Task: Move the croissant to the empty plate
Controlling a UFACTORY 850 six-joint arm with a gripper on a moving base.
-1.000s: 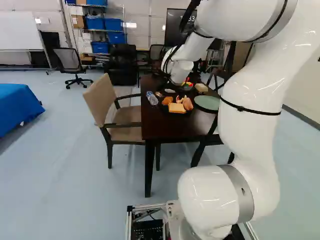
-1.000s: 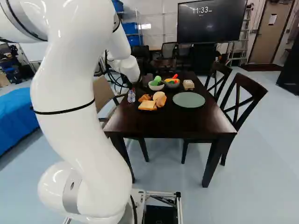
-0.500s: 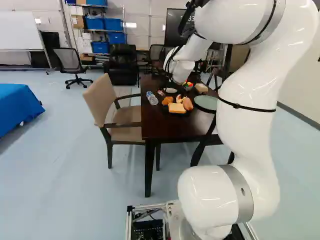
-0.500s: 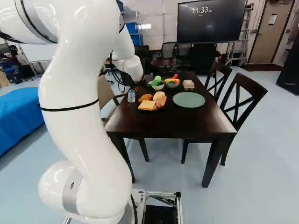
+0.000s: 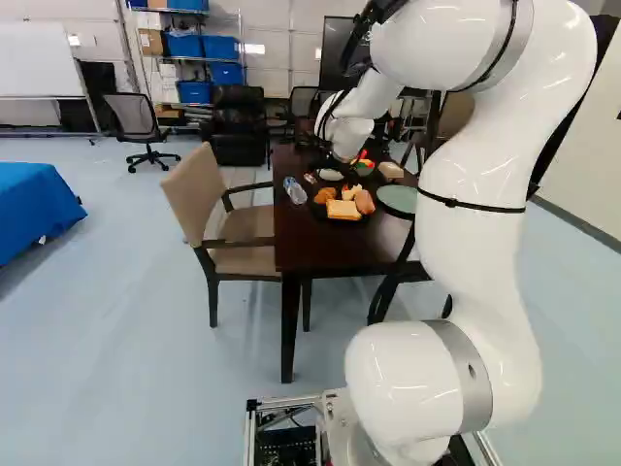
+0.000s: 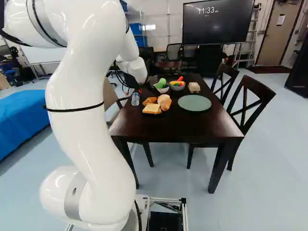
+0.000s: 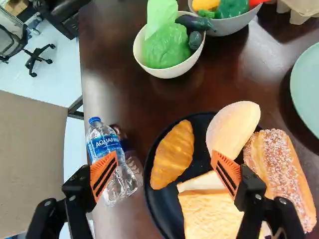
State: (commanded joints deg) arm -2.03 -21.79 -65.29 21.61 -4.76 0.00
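In the right base view my gripper (image 6: 139, 89) is mostly hidden below the white wrist, over the table's far left part. The wrist view shows the gripper (image 7: 163, 174) open, its orange-padded fingers wide apart, nothing gripped. The golden croissant (image 7: 173, 155) lies between and below them, on the black plate (image 7: 160, 217). Beside it on that plate are a pale bun (image 7: 233, 128), bread slices (image 7: 209, 211) and a sugared roll (image 7: 279, 172). The pale green plate (image 6: 194, 103), bare on top, lies to the right of the black one in the right base view.
A water bottle (image 7: 110, 162) lies beside the black plate, under one finger. Farther over the dark table (image 6: 178, 130) stand two bowls of toy vegetables (image 7: 172, 69) and an egg carton (image 6: 194, 87). Chairs flank the table, one beige (image 5: 233, 214).
My arm's upper links have swung leftward in the left base view and rightward in the right one. The wrist has shifted slightly above the table. The base and the food have stayed put.
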